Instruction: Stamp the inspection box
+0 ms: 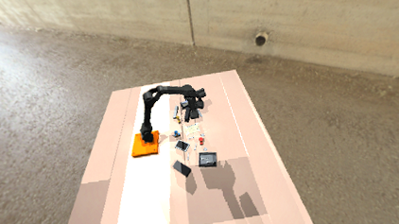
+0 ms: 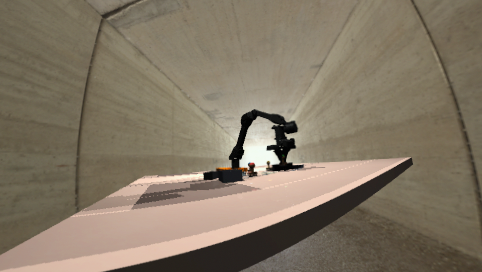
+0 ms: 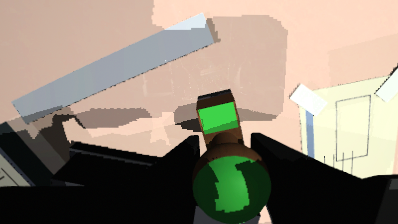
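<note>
My gripper is shut on a brown stamp with a green round knob and a green patch on its base. Its print face is hidden and no lettering on it is readable; I cannot tell how far it is above the bench. The pale yellow card lies to the right in the wrist view, with a blue strip and a thin outlined box. White pieces lie on its corners. A small pad with a dark rim lies nearer the front in the top view.
A grey-blue bar lies left of the stamp. A blue-topped item and a red-topped stamp stand near the card. A dark tray and a dark slab lie nearer the front.
</note>
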Action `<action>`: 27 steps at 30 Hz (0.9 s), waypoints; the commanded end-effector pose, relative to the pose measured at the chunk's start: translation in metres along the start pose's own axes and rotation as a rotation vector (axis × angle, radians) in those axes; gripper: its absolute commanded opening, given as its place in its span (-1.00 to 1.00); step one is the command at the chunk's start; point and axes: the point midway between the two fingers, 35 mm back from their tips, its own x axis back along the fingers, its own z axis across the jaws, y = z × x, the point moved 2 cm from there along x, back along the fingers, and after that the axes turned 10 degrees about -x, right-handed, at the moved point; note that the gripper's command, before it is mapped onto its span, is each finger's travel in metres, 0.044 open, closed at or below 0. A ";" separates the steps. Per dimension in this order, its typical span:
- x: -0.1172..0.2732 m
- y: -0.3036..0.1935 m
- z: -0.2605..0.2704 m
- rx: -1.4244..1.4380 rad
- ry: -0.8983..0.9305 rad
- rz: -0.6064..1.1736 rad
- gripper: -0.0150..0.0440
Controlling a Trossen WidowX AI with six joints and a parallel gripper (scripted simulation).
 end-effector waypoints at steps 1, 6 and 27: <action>0.003 0.001 0.001 0.002 0.002 -0.004 -0.49; 0.006 0.001 0.001 0.002 0.002 -0.004 -0.49; 0.016 0.001 0.001 0.002 0.002 -0.004 -0.49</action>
